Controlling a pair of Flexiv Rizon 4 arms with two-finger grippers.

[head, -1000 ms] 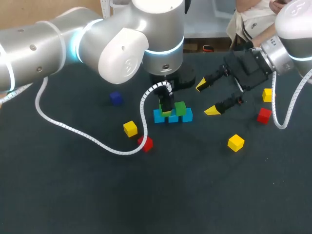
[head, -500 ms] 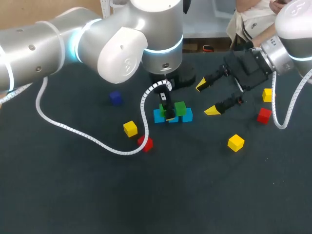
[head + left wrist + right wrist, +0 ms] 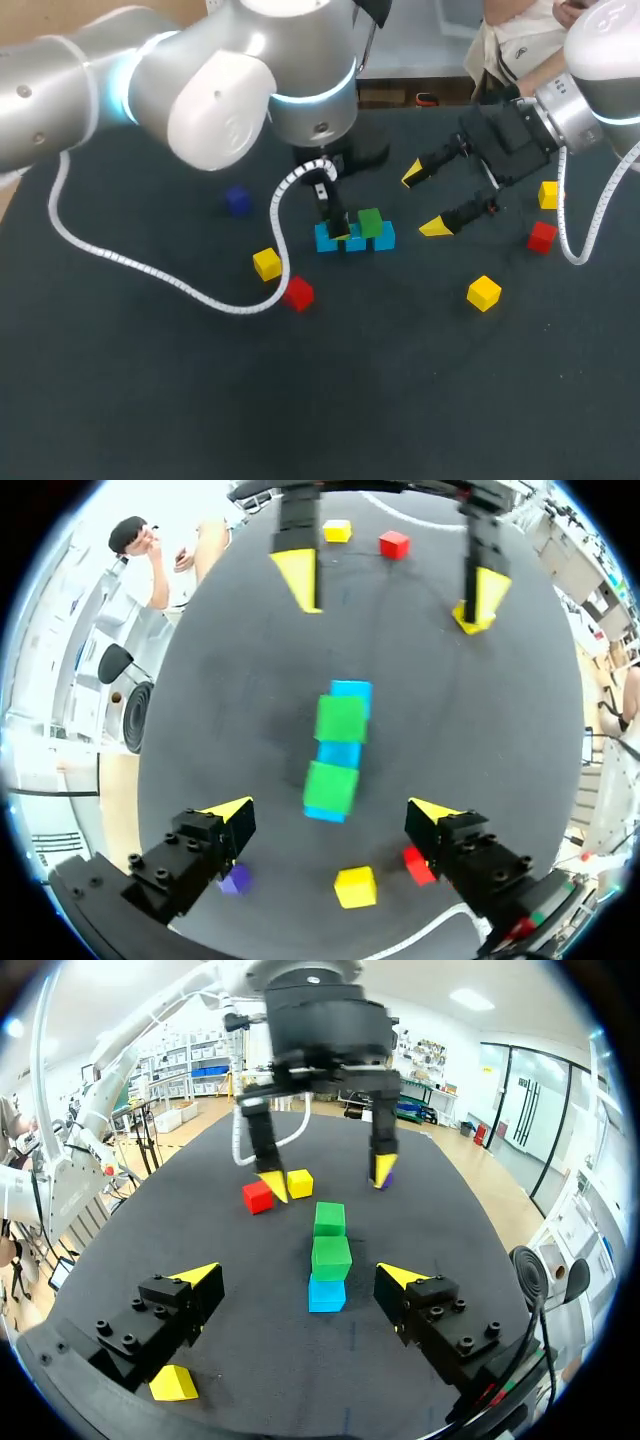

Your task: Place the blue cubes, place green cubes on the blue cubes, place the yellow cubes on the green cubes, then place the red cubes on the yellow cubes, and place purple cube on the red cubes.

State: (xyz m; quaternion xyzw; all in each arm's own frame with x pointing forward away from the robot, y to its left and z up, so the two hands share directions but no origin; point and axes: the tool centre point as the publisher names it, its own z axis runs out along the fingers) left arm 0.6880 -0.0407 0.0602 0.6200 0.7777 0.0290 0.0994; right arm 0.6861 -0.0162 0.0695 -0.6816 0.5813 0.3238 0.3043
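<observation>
Head view: left gripper [image 3: 338, 222] hangs over the row of blue cubes [image 3: 384, 238]. Left wrist view: its fingers spread wide, nothing held, two green cubes [image 3: 341, 718] sit on the row. Right wrist view: right gripper [image 3: 300, 1274] released, row ahead of it.

a dark, nearly black surface [image 3: 400, 400] fills the head view, matte and evenly lit, carrying only soft, faint shadows.
</observation>
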